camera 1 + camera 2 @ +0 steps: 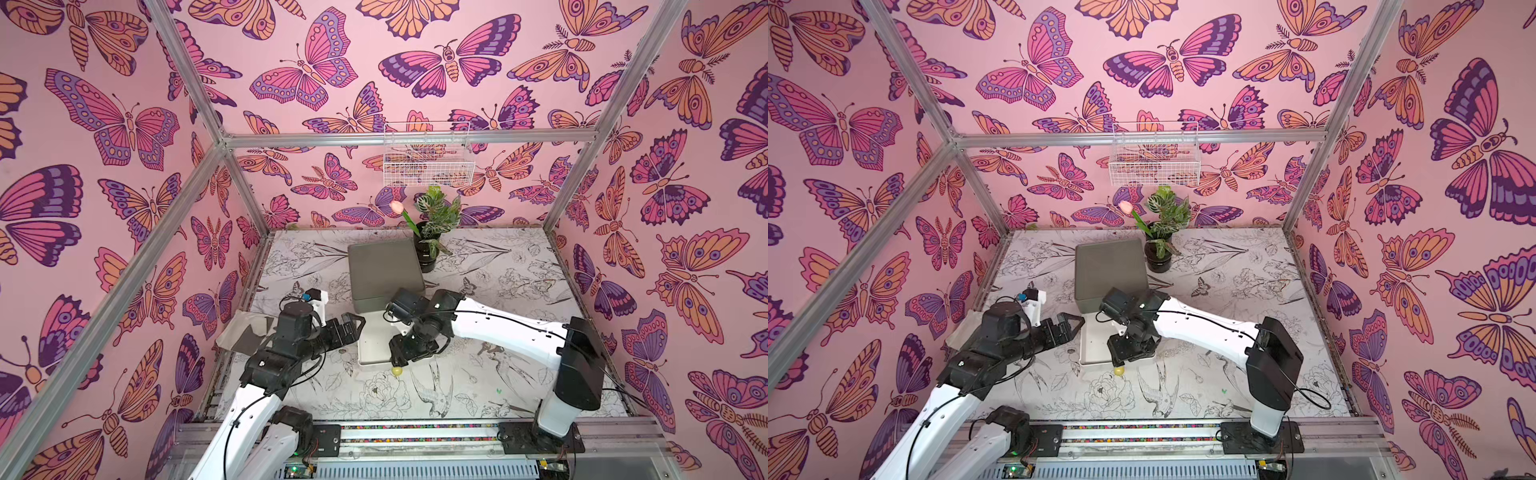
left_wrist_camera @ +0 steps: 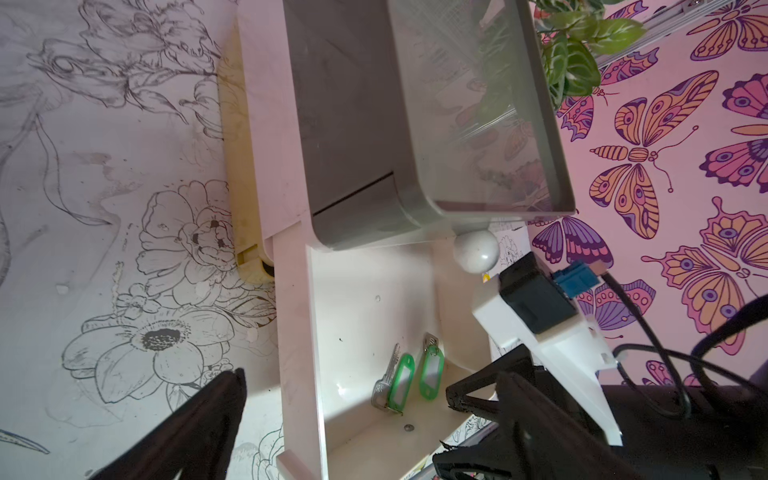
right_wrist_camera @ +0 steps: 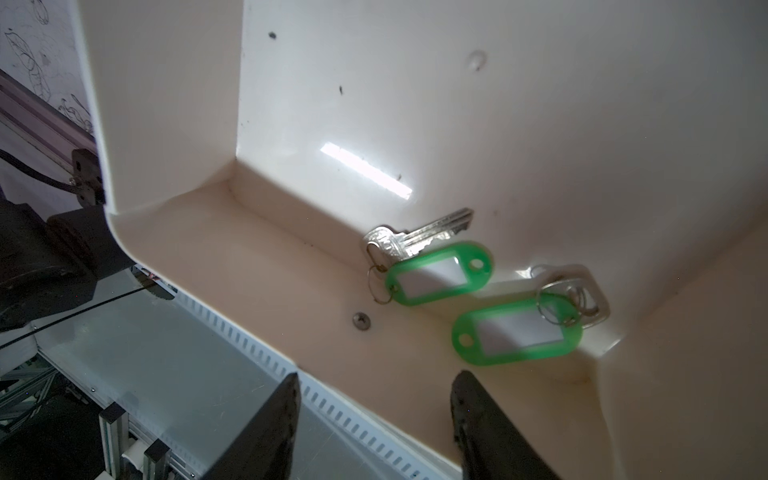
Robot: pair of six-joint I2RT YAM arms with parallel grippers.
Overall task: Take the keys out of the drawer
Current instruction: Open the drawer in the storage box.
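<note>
In both top views a gray box [image 1: 384, 274] stands on the table [image 1: 498, 332], and its white drawer [image 1: 370, 345] is pulled out toward the arms. The left gripper [image 1: 353, 325] is beside the drawer, fingers spread wide and empty. The right gripper [image 3: 374, 384] hangs over the drawer, fingers parted, grasping nothing, and two keys [image 3: 436, 266] with green tags lie on the drawer floor near its front wall.

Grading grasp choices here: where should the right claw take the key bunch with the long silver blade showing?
By its green tag, pinched across the narrow width, coming down from above. It lies flat on the drawer floor close to the front wall, so a sideways approach looks blocked.
</note>
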